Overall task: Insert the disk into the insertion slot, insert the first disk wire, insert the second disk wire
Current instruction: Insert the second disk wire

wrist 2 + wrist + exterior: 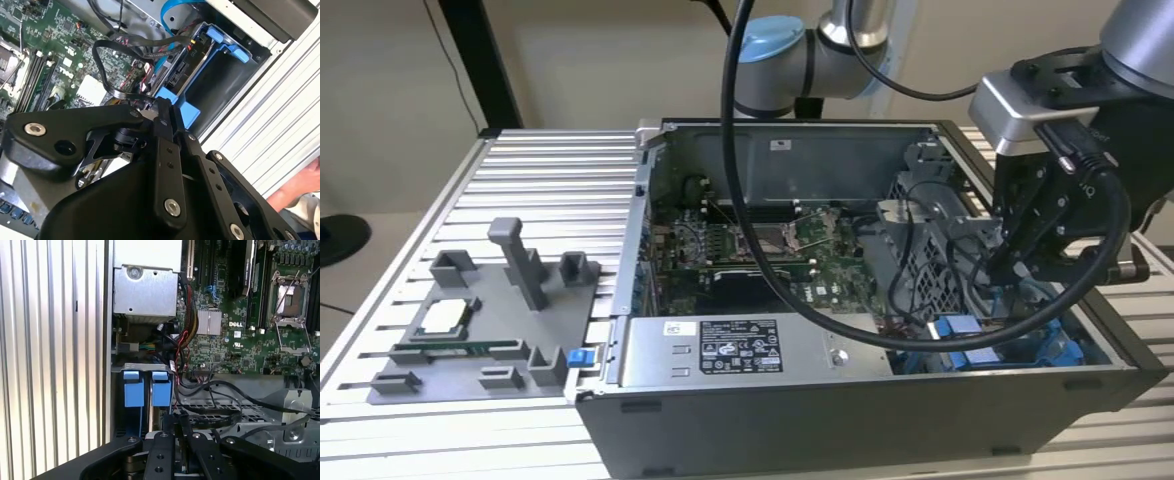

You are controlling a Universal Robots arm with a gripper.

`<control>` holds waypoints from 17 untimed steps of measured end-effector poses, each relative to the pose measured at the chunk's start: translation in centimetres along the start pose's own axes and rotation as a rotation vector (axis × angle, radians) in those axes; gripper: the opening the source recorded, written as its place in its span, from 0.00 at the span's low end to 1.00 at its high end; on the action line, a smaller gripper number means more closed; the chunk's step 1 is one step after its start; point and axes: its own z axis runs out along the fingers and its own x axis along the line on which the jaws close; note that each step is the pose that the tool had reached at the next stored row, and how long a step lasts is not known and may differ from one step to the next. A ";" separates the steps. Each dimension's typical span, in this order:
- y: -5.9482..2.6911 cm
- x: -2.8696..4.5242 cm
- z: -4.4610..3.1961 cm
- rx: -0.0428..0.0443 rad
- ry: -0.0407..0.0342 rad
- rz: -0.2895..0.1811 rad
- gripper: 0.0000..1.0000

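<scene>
Surface: ribbed alu table [520, 170] | grey fixture plate [447, 350] | gripper [165, 107] fingers together, in PC case [854, 420]

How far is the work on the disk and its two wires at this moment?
Done, it seems: the disk sits in the insertion slot, with its blue carrier tabs at the mouth. In hand: the gripper hangs just above it, beside a black wire. Left: whether either disk wire is plugged in cannot be seen.

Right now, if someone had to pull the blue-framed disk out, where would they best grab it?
Probably the two blue tabs at the exposed end of the disk, approached from the open side of the case; the rest sits sunk between metal walls.
</scene>
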 end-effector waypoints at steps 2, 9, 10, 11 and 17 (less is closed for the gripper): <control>0.00 0.00 -0.01 0.0000 0.0000 0.000 0.00; -0.01 0.00 0.02 0.0006 0.0000 0.000 0.00; -0.01 0.01 0.11 0.0014 0.0002 0.000 0.00; 0.01 0.03 0.26 0.0023 0.0001 0.000 0.00; -0.25 0.18 1.35 0.0036 -0.0001 0.000 0.00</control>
